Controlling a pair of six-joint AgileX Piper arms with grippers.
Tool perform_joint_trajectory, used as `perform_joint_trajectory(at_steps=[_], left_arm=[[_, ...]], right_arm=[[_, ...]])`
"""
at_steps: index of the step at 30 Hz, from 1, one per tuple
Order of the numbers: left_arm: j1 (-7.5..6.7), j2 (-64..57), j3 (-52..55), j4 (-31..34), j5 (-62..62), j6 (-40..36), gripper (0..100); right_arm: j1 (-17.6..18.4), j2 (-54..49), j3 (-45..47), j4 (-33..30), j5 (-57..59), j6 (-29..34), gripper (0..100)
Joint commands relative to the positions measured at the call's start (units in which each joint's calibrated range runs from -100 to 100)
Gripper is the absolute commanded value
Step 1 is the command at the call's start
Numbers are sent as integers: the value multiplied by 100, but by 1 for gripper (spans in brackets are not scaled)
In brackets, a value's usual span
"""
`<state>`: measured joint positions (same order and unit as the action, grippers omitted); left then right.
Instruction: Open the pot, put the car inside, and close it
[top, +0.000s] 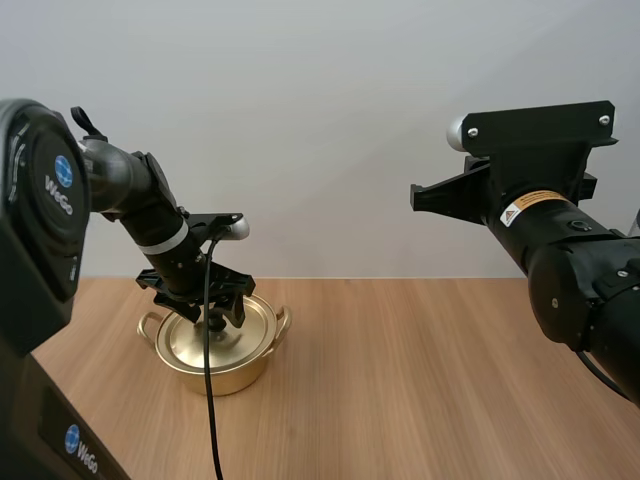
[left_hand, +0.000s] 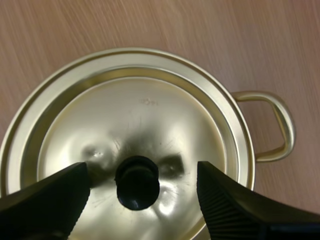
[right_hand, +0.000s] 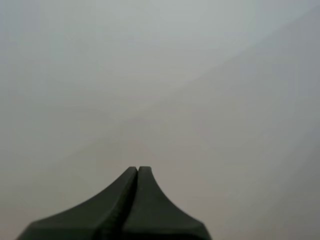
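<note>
The left gripper (top: 213, 318) hangs just over the pot (top: 215, 378), which stands upright on the left part of the table (top: 430, 380) with its lid (top: 255, 322) on. Its fingers (left_hand: 45, 200) are spread wide, one on each side of the black knob (left_hand: 137, 182), gripping nothing. The pot's two handles (left_hand: 280, 125) line up across the table, left to right. The right arm (top: 560, 240) is raised well apart from the pot. The right gripper (right_hand: 137, 172) is pressed closed and empty, aimed at a bare wall (right_hand: 160, 75).

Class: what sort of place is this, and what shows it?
Probably a robot test bench: a wooden table holds one lidded gold pot, and the left gripper stands open around the lid's knob.
</note>
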<state>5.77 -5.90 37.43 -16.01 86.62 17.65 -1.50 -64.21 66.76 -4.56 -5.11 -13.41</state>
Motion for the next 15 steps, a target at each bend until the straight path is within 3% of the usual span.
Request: perform_joint_trajectory(at_steps=[1, 15], left_arm=[[-1, -6, -82, 5, 163, -1, 100], [-1, -1053, -1068, 5, -42, -10, 100]], right_arm=[[0, 3, 8, -5, 1, 1, 0], [0, 3, 8, -5, 1, 1, 0]])
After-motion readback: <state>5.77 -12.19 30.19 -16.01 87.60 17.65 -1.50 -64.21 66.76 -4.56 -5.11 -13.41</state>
